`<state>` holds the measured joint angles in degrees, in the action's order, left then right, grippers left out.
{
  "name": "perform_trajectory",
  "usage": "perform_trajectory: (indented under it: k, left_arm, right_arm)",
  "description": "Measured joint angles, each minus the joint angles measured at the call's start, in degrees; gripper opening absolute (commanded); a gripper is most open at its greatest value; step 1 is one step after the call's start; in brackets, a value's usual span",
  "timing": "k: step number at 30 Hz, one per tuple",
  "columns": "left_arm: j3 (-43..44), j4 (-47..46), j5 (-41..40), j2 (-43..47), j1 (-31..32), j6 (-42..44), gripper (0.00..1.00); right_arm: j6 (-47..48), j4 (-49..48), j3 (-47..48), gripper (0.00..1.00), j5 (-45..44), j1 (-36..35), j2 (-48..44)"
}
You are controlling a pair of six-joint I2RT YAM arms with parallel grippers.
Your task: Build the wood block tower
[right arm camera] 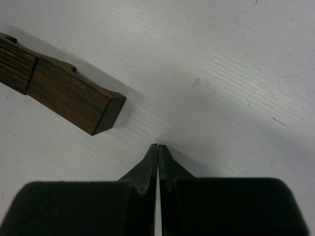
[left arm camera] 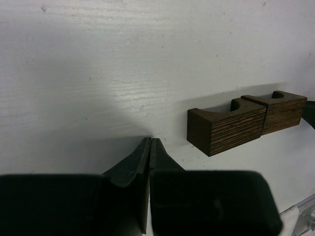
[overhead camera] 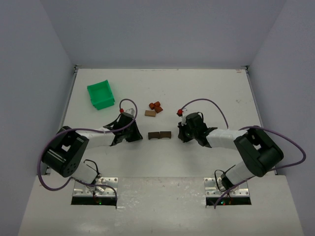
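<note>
Presently, two dark brown blocks [overhead camera: 160,135] are being shown lying end to end and touching near the middle of the table [overhead camera: 221,93], each with a curved notch in its underside; they are being flanked by both arms. The left gripper [overhead camera: 141,136] is being held low just beside the left end of the pair, apart from it; in the left wrist view its fingers [left arm camera: 135,162] are being pressed together tip to tip with nothing between them, and the dark brown blocks [left arm camera: 226,129] are being shown to the right of the tips, untouched. The right gripper [overhead camera: 179,136] is being held low just beside the right end of the pair; in the right wrist view its fingers [right arm camera: 145,169] are likewise being pressed fully together on nothing, and the dark brown blocks [right arm camera: 74,98] are being shown up and to the left of the tips, apart from them. Farther back on the table, a small cluster of reddish-orange pieces [overhead camera: 156,105] is being shown, with a tan block [overhead camera: 150,113] just in front of it; neither is being touched by an arm; a green bin [overhead camera: 101,94] is being shown well apart at the far left.
</note>
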<state>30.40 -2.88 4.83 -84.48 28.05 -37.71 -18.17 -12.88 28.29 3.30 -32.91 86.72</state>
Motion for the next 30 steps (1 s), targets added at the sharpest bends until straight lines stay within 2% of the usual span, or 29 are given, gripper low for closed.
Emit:
perform_trajectory:
  k: [9,30]
  left_arm:
    - [1.54,-1.21,0.38,-2.28,0.49,0.24,0.00]
    - [3.58,-2.32,1.47,-4.88,0.55,0.98,0.00]
  right_arm:
    - [0.48,-2.35,3.69,0.00,1.08,-1.00,4.81]
    - [2.73,-4.69,5.35,0.00,1.66,-3.11,7.42]
